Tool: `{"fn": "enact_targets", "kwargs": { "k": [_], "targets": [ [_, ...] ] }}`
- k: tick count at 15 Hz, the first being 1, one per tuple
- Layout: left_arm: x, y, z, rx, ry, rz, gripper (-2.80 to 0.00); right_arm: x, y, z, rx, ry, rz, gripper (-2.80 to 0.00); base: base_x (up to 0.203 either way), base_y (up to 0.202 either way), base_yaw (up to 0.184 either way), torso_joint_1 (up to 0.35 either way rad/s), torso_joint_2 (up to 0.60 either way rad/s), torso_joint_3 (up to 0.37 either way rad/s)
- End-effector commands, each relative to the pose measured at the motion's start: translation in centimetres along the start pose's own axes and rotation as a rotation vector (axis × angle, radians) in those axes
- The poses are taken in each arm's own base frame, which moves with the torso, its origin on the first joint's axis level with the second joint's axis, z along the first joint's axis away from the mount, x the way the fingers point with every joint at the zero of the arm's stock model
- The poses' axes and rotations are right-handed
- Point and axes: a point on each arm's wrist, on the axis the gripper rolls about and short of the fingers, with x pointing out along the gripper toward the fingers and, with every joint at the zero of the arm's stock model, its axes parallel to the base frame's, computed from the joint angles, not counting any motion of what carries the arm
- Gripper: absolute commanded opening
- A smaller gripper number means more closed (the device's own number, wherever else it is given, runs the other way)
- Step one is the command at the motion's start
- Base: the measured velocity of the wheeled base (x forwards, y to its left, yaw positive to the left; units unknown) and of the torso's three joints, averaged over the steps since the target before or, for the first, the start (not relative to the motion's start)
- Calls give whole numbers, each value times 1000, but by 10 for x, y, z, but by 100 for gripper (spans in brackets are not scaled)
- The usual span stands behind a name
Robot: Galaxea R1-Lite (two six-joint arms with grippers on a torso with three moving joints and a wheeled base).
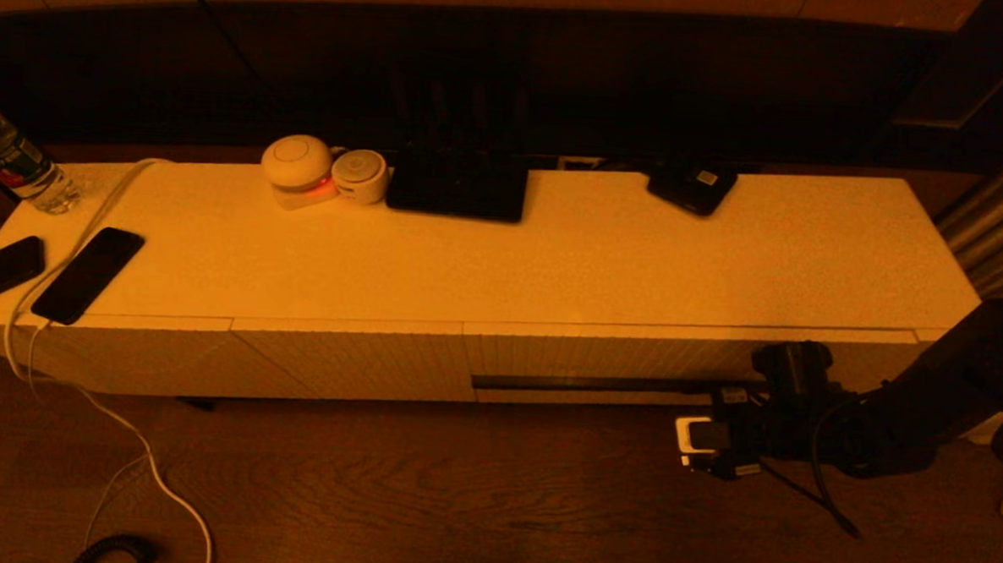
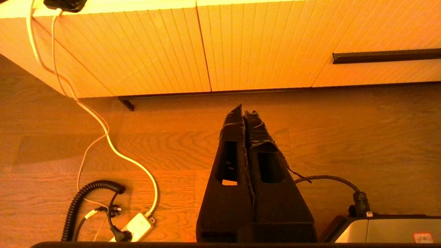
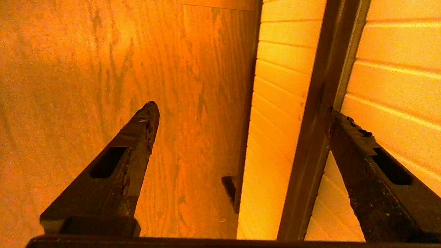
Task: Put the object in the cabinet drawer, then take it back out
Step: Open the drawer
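Observation:
The cabinet (image 1: 554,250) is a long low white sideboard with ribbed fronts. The cabinet drawer (image 1: 600,358) sits shut at the front right, its dark slot handle (image 1: 590,385) running across it. My right gripper (image 1: 699,444) hangs low in front of the handle's right end. In the right wrist view the right gripper (image 3: 241,108) is open and empty, with one finger (image 3: 348,134) against the drawer front beside the slot handle (image 3: 320,103) and the other over the floor. My left gripper (image 2: 245,113) is shut and empty above the floor. Which item is the object cannot be told.
On the cabinet top lie a water bottle (image 1: 7,163), two phones (image 1: 87,274) with a white cable (image 1: 98,205), two round white devices (image 1: 296,167), a black slab (image 1: 457,185) and a small black device (image 1: 692,187). A power strip (image 2: 136,227) and coiled cord (image 2: 79,203) lie on the floor.

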Motion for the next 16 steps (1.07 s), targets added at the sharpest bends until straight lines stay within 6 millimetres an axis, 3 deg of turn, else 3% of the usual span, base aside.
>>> {"fn": "enact_targets", "kwargs": {
  "k": [1,16],
  "targets": [
    [0,0,0,0,0,0,-280,4,0,-1,-8,-2,0,0,0,0,0,0,0,0],
    [0,0,0,0,0,0,-280,23,-16,-6,-17,25,-50,0,0,0,0,0,0,0]
  ]
}}
